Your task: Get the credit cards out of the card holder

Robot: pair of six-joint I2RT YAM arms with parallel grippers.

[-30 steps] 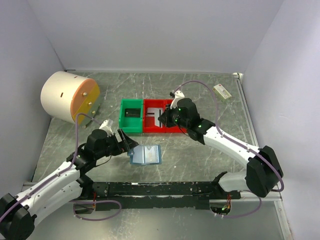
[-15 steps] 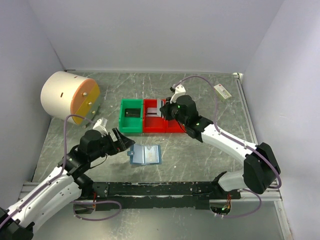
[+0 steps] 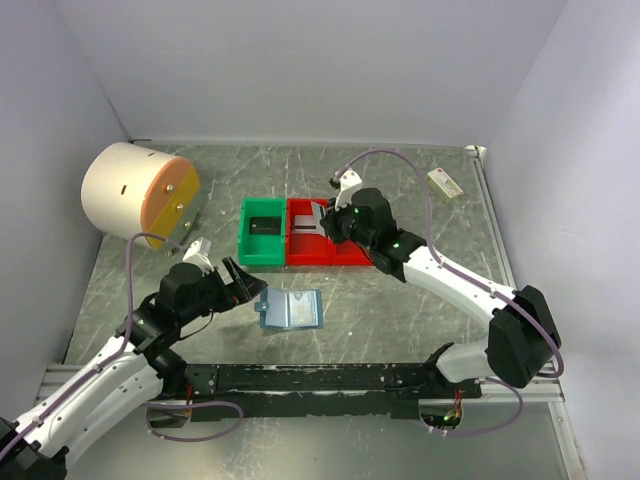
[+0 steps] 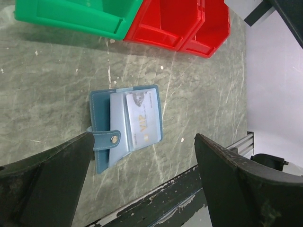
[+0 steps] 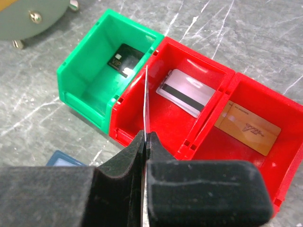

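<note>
The blue card holder (image 3: 290, 310) lies open on the table, a pale credit card (image 4: 144, 118) showing in its clear sleeve (image 4: 125, 125). My left gripper (image 3: 243, 283) is open and empty just left of the holder; in the left wrist view (image 4: 142, 189) its fingers frame the holder. My right gripper (image 3: 328, 224) is shut on a thin credit card (image 5: 145, 101), held edge-on above the left red bin (image 5: 142, 127). A dark card (image 5: 121, 61) lies in the green bin (image 3: 262, 232), a grey card (image 5: 187, 92) and a tan card (image 5: 246, 126) in the red bins.
A cream cylinder with an orange face (image 3: 135, 190) lies at the back left. A small cream box (image 3: 444, 182) sits at the back right. The black rail (image 3: 320, 378) runs along the near edge. White walls close in on the sides and back.
My right gripper has moved a little back with the card over the red bin. My left gripper has drawn slightly left, away from the holder.
</note>
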